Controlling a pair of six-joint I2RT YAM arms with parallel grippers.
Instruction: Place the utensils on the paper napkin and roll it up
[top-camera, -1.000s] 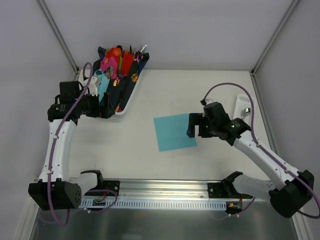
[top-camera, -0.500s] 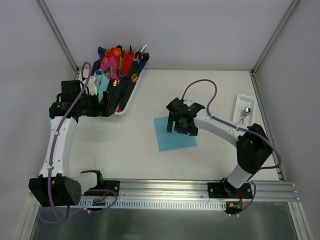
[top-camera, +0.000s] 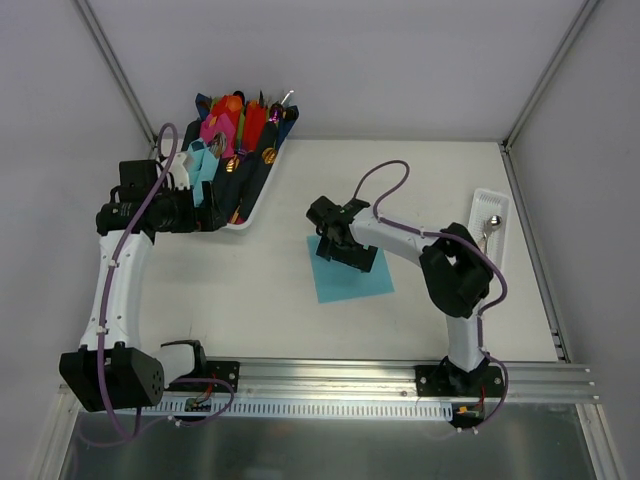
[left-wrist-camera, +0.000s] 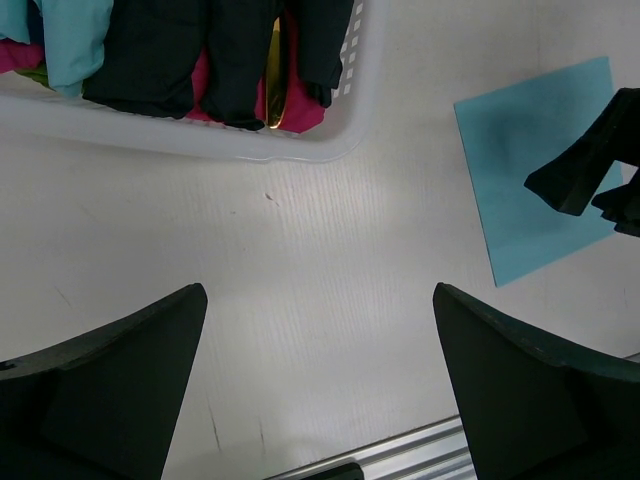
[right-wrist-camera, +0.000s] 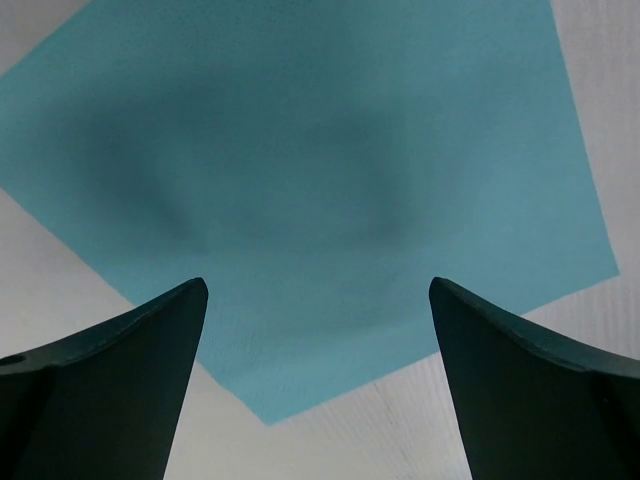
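Note:
The teal paper napkin (top-camera: 352, 275) lies flat in the middle of the table and fills most of the right wrist view (right-wrist-camera: 320, 150). Hovering over its upper left part, my right gripper (top-camera: 328, 238) is open and holds nothing; one napkin corner shows between its fingertips (right-wrist-camera: 318, 290). A silver spoon, one of the utensils (top-camera: 492, 222), lies in a small white tray (top-camera: 478, 202) at the far right. My left gripper (top-camera: 212, 212) is open and empty beside the basket, above bare table (left-wrist-camera: 318, 300). From the left wrist, the napkin (left-wrist-camera: 515, 150) shows at the right.
A white basket (top-camera: 243, 222) at the back left holds pink, red, navy and teal napkin bundles with gold cutlery; its rim (left-wrist-camera: 200, 140) crosses the top of the left wrist view. A metal rail (top-camera: 330, 375) runs along the near edge.
My right arm has swung left from beside the tray to above the napkin's upper left part, still open. The left arm has barely moved.

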